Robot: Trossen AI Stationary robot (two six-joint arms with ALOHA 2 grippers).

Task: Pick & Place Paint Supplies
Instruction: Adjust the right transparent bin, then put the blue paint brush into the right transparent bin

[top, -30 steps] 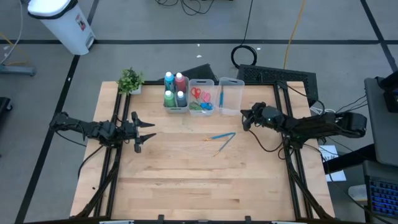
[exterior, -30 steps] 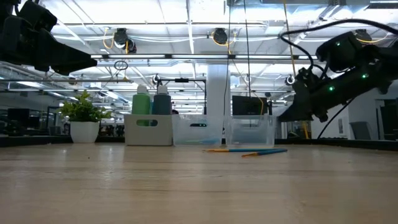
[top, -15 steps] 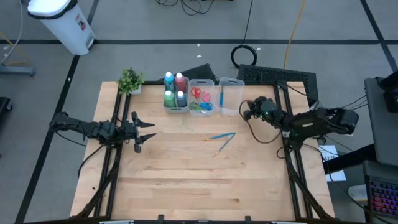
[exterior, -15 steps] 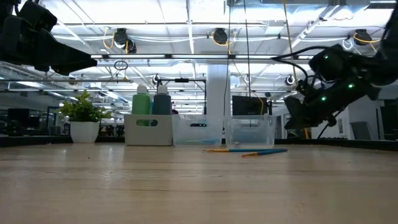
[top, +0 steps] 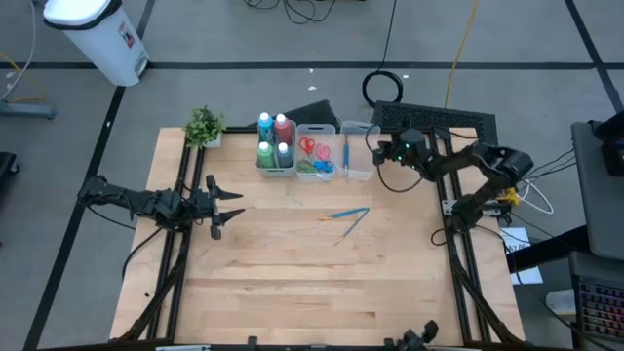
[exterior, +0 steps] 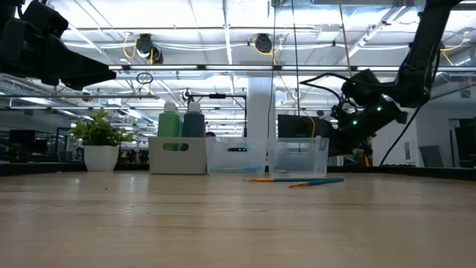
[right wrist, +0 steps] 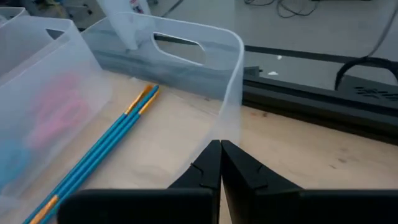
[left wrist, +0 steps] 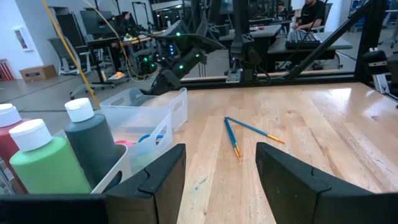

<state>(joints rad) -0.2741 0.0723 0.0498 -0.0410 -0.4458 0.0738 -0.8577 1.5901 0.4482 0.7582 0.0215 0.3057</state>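
Three bins stand in a row at the table's far edge. The left bin holds the paint bottles (top: 275,141) and the middle one the scissors (top: 314,154). In the right bin (top: 361,151) lie two blue brushes (right wrist: 106,149). Two more blue, orange-tipped brushes (top: 348,216) lie flat on the table, also in the left wrist view (left wrist: 239,132). My right gripper (right wrist: 219,149) is shut, its tips at the right bin's outer corner (right wrist: 230,118). My left gripper (left wrist: 221,180) waits open above the table's left side. My right gripper's shut fingertips (right wrist: 211,155) stand right at the right bin's outer corner wall (right wrist: 229,127), coming slanting down from the table's right side. I cannot tell whether they touch the wall. The bin stands flat on the table.
A small potted plant (top: 204,126) stands at the far left corner. The table's near half (top: 312,283) is bare wood. A coiled cable (top: 382,86) and a white waste bin (top: 97,34) are on the floor beyond the table.
My right gripper has swung toward the table's far edge and a little left, from beside the loose brushes up to the right bin's outer corner, staying shut and sinking slightly. The bins and brushes have kept their places.
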